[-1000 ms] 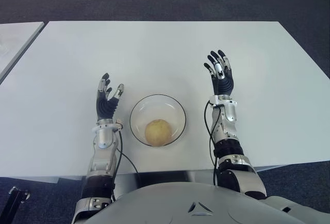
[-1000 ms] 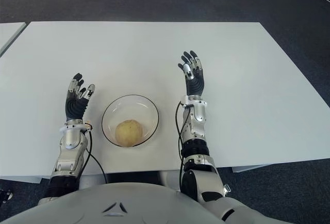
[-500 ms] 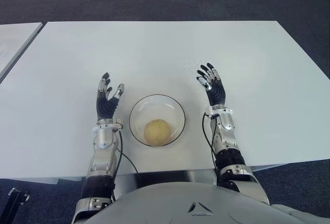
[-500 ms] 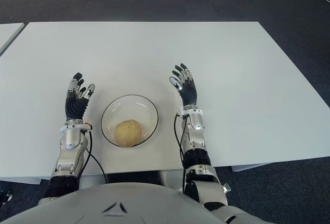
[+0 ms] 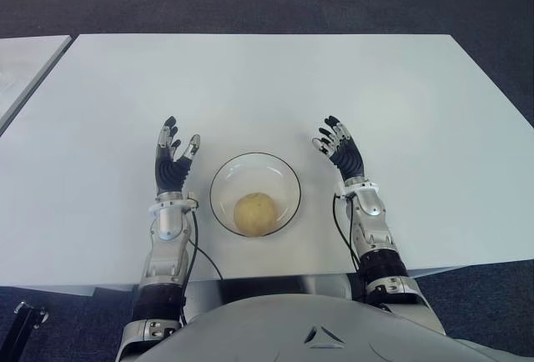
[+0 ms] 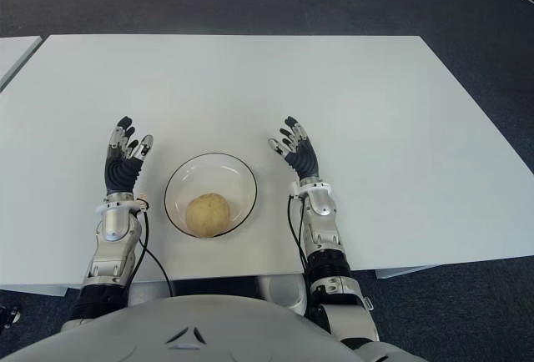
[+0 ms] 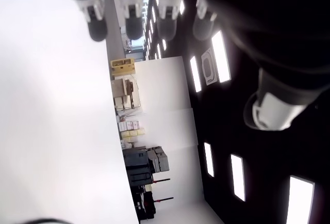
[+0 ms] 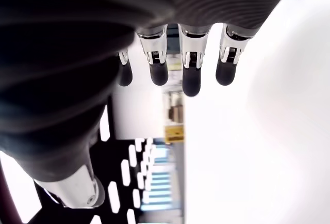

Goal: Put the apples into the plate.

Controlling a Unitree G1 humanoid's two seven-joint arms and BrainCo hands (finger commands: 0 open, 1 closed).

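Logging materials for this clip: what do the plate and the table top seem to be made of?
Plate: looks like clear glass, since the white table shows through it and its rim glints. Table: smooth matte white top, probably laminate or painted board; it cannot be told which.

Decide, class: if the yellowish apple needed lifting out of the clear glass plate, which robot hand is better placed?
Neither clearly. The yellowish apple lies in the clear glass plate; the left robot hand and right robot hand flank it, open and empty.

Black-fingered hand (image 5: 173, 163), silver forearm, black cable
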